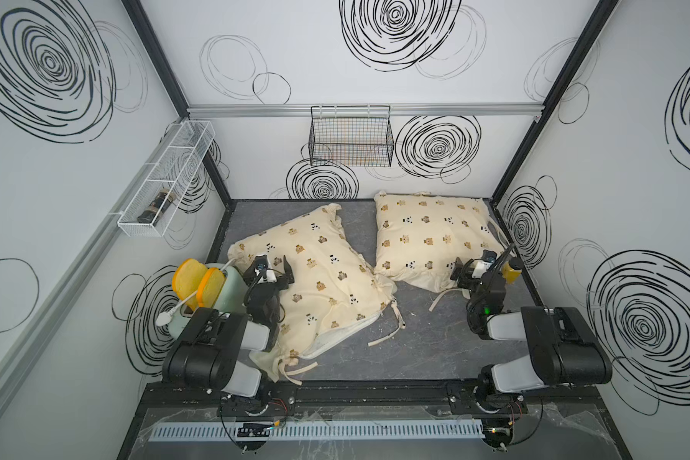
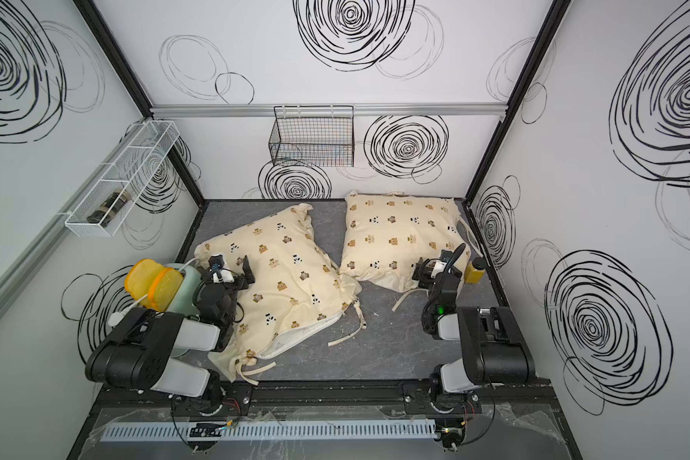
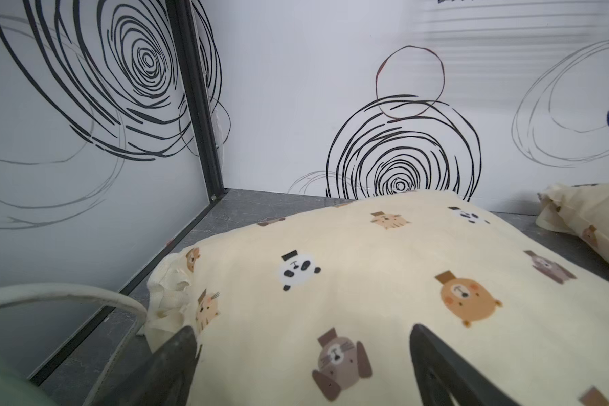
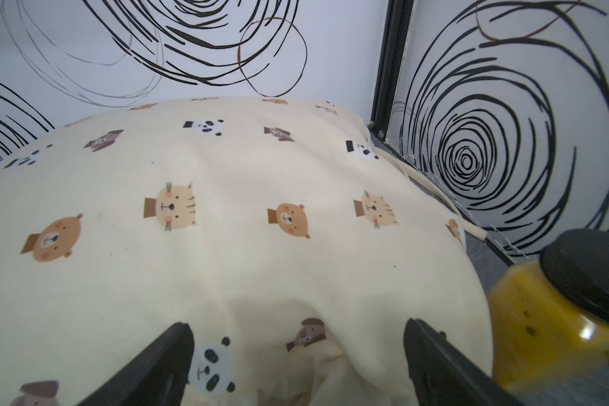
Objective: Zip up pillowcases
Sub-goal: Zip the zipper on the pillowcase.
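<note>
Enclosing pillowcases (image 1: 319,278), grey tabletop (image 1: 427,330): scribbled walls (image 1: 335,59).

The nearer pillowcase (image 1: 315,278), stuffed cream fabric printed with bears and pandas, lies askew by the bench's (image 1: 415,342) left edge, its front opening gaping white. The farther pillowcase (image 1: 431,235), alike, lies flat in the back right corner.

Left pillowcase (image 1: 319,278) and right pillowcase (image 1: 431,235): same cream-yellow cloth with a scattered print of small animal heads, namely orange-brown bears, tan striped cats, grey-brown dogs and black-and-white pandas. Tie strips (image 1: 380,339) are plain cream. Bench (image 1: 427,346): dark grey with faint marble veining. Walls (image 1: 315,59): white with scrawled black spirals and thin grey loops. Jar (image 4: 542,316): yellow contents, black lid. Toaster (image 1: 232,290) is pale green; bread slices (image 1: 192,275) are yellow with orange crust. White wire basket (image 1: 168,179); black wire basket (image 1: 351,139).
</note>
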`<state>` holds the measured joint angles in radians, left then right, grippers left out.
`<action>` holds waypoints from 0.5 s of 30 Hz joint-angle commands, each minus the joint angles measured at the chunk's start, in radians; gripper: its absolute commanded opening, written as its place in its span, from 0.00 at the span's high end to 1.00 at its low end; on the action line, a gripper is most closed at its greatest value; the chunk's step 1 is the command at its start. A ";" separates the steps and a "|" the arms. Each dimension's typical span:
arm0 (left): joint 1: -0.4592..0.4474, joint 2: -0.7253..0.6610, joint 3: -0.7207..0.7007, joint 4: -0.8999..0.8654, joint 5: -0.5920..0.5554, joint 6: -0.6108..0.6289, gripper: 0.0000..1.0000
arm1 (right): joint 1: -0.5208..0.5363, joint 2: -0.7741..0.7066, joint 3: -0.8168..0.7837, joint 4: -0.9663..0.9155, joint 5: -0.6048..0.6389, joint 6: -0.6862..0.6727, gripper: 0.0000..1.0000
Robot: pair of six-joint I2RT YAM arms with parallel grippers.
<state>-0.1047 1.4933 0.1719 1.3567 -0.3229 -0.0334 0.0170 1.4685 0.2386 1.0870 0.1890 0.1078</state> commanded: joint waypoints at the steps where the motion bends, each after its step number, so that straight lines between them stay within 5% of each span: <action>1: 0.003 0.004 -0.005 0.067 0.002 0.004 0.04 | 0.001 0.003 0.005 0.028 0.003 0.001 0.03; 15: 0.022 0.000 -0.011 0.071 0.022 -0.014 0.04 | -0.002 0.006 0.011 0.023 -0.004 0.003 0.03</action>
<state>-0.0906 1.4933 0.1699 1.3575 -0.3107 -0.0410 0.0170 1.4685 0.2386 1.0866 0.1890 0.1078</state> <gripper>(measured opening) 0.962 0.976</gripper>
